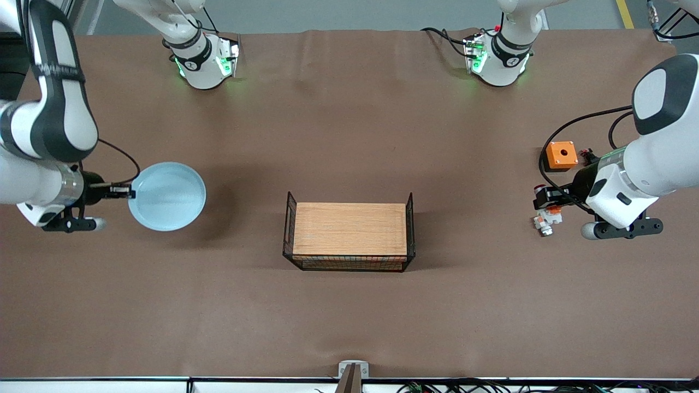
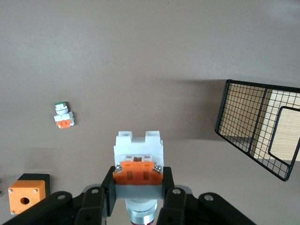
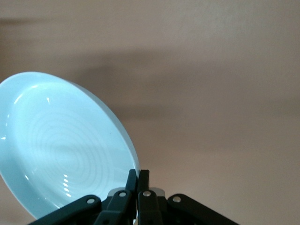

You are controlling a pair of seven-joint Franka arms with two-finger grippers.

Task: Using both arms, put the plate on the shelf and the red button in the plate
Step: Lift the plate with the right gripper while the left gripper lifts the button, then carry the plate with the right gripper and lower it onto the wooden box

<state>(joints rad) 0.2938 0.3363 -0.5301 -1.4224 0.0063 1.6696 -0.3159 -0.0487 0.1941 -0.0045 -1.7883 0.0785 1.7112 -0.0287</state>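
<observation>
The right gripper (image 1: pixel 126 191) pinches the plate's (image 1: pixel 168 195) rim, holding it above the desk (image 1: pixel 349 305) at the right arm's end. The left gripper (image 2: pixel 139 187) clamps the red button (image 2: pixel 138 161) over the desk's other end, above a smaller switch (image 1: pixel 546 221). No writing is readable anywhere.

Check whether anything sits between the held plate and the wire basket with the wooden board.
Nothing visible does. The right claw holds the plate by its rim above bare tablecloth, and only open cloth lies between it and the wire basket with its wooden board.
</observation>
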